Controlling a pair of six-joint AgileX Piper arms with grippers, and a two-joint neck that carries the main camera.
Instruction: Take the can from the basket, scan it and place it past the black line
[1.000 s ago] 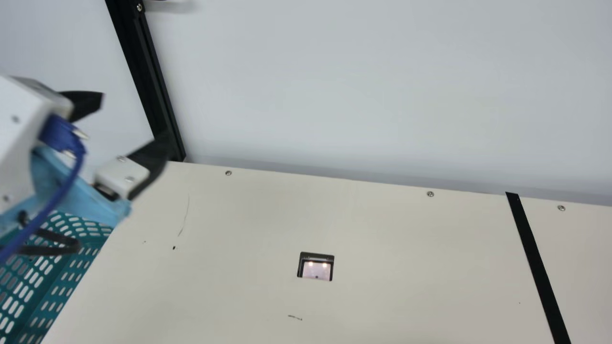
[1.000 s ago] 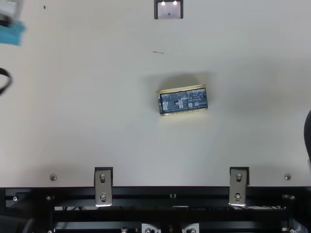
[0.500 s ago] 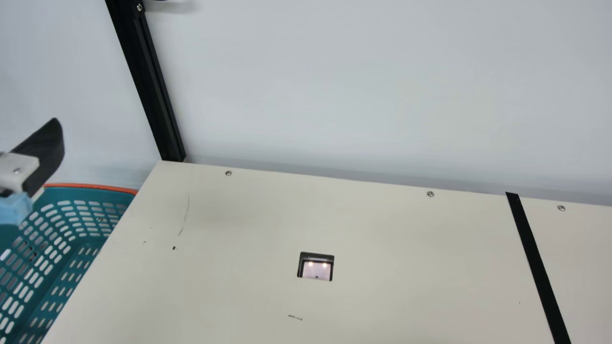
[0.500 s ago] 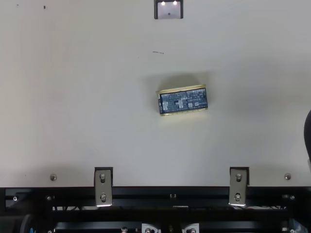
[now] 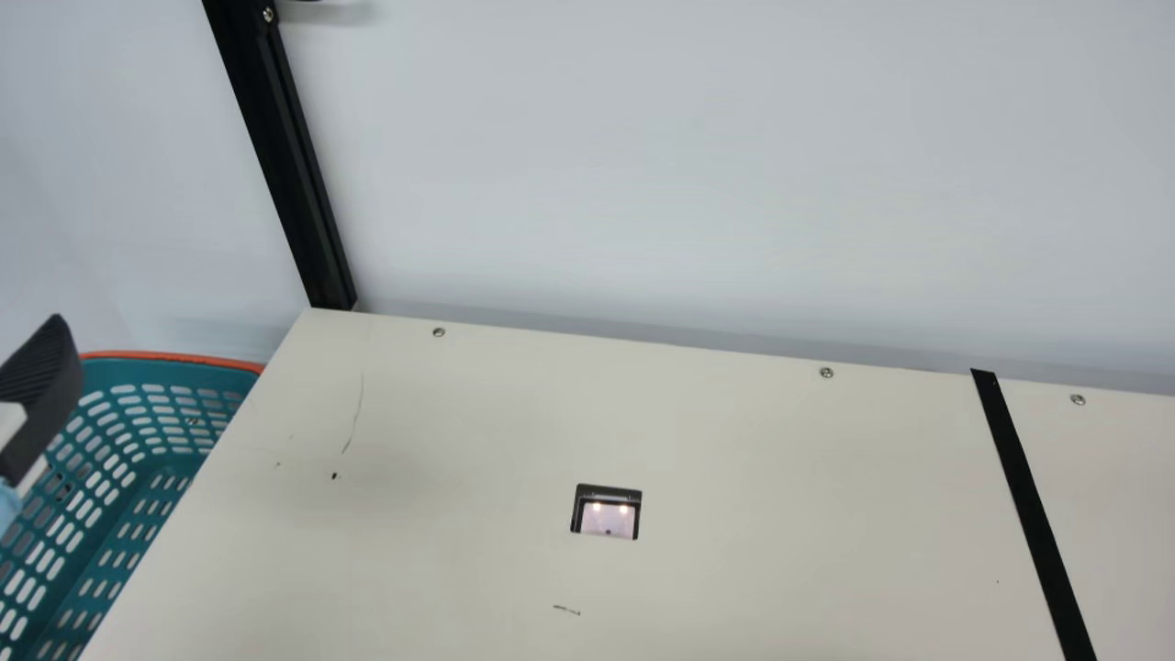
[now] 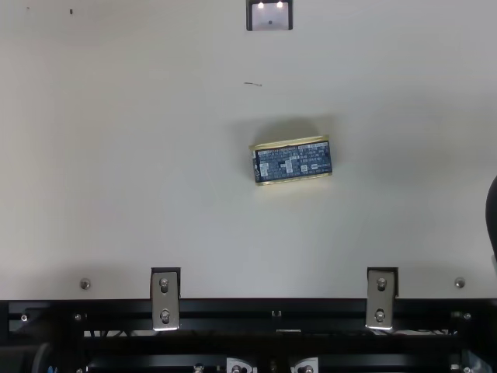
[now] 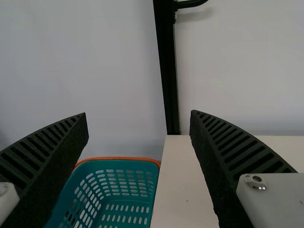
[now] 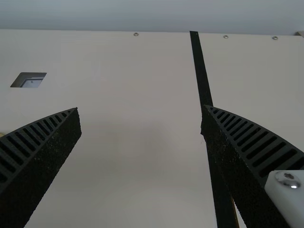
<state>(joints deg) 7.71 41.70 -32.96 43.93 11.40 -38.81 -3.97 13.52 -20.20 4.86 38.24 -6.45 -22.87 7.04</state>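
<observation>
And the can (image 6: pixel 293 162) is lying on the tabletop (image 6: pixel 155 194), nearer the robot than the scanner window (image 6: pixel 270 19)! It's looking stiff, slick, perhaps weighty, its long sides inviting a firm mid-length squeeze. Left pincer (image 7: pixel 138 114) is gaping empty; right pincer (image 8: pixel 141 108), fingers wide apart, is holding nothing.

Basket (image 5: pixel 184 373) open above; can (image 6: pixel 293 162) between rail (image 6: pixel 233 308) and scanner (image 6: pixel 270 17).
</observation>
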